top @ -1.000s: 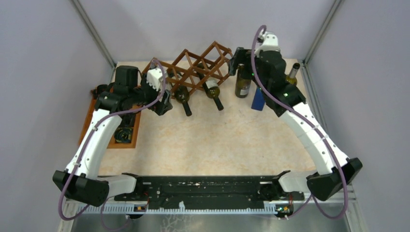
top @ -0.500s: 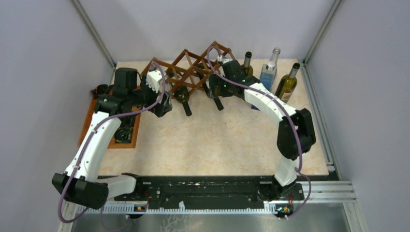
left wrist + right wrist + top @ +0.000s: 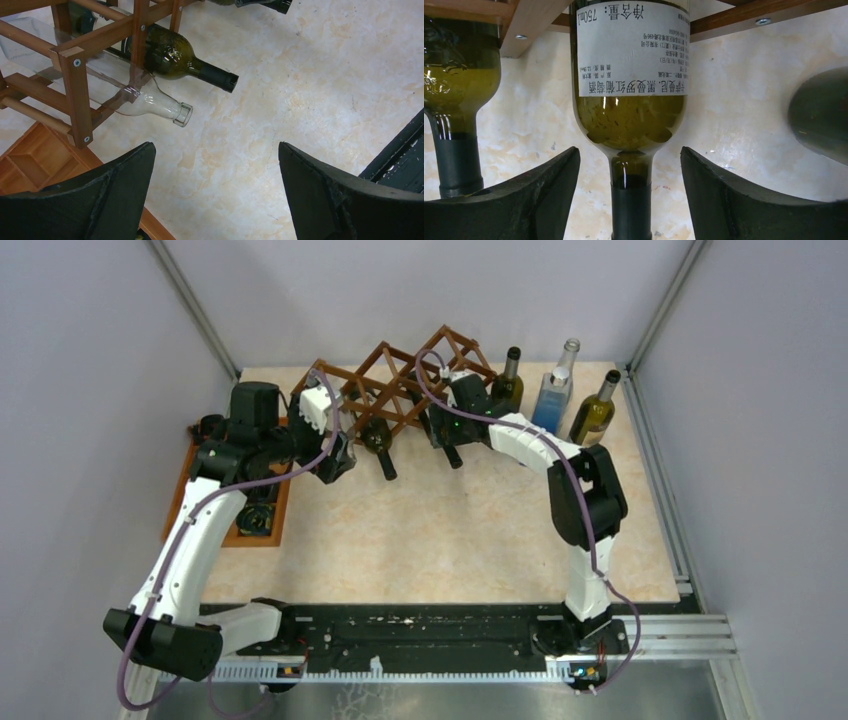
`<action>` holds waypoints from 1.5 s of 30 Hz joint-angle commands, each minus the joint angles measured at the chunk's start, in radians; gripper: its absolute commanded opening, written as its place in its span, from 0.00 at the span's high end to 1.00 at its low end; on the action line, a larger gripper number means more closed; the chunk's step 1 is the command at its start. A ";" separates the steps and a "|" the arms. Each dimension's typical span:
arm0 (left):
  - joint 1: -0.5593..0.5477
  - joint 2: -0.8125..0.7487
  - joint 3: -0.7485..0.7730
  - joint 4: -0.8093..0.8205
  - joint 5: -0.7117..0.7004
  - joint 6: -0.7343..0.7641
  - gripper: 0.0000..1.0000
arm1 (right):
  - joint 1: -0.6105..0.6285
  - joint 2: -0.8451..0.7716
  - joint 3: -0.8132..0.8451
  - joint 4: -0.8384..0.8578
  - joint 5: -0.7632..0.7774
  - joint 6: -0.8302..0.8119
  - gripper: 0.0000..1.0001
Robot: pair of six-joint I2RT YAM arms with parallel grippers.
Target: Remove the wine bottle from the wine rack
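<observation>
- The right gripper (image 3: 628, 155) is straddling the neck of a labelled wine bottle (image 3: 630, 95), jaws apart, not gripping yet.
- That bottle is lying in the wine rack (image 3: 400, 375); pulling it out is remaining.
- The left gripper (image 3: 216, 146) is hovering beside the rack, spread wide.

Both arms are built alike, with long white shells for the links and blocky black housings at the joints. The left arm (image 3: 190, 540) and the right arm (image 3: 525, 440) each carry a thin purple cable (image 3: 122, 675) that loops loosely from base to wrist. A small green light (image 3: 455, 423) glows on the right arm's black wrist housing, and a white block (image 3: 318, 405) sits near the left wrist. The left tool (image 3: 215, 150) and the right tool (image 3: 629, 150) each have two broad matte-black fingers (image 3: 115, 195) with curved inner faces and rough, slightly frayed edges. Both bases are bolted to a black plate (image 3: 420, 635).
</observation>
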 commanded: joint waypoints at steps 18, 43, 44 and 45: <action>0.008 -0.021 -0.031 0.011 0.045 0.016 0.01 | 0.014 0.002 -0.127 0.246 -0.079 0.034 0.60; 0.008 -0.028 -0.017 0.005 0.061 0.020 0.01 | 0.013 0.035 -0.120 0.277 -0.106 0.039 0.72; 0.008 -0.029 -0.020 0.004 0.065 0.023 0.01 | 0.013 0.020 -0.137 0.290 -0.107 0.040 0.79; 0.008 -0.029 -0.024 0.004 0.066 0.026 0.01 | 0.013 0.004 -0.156 0.303 -0.107 0.045 0.86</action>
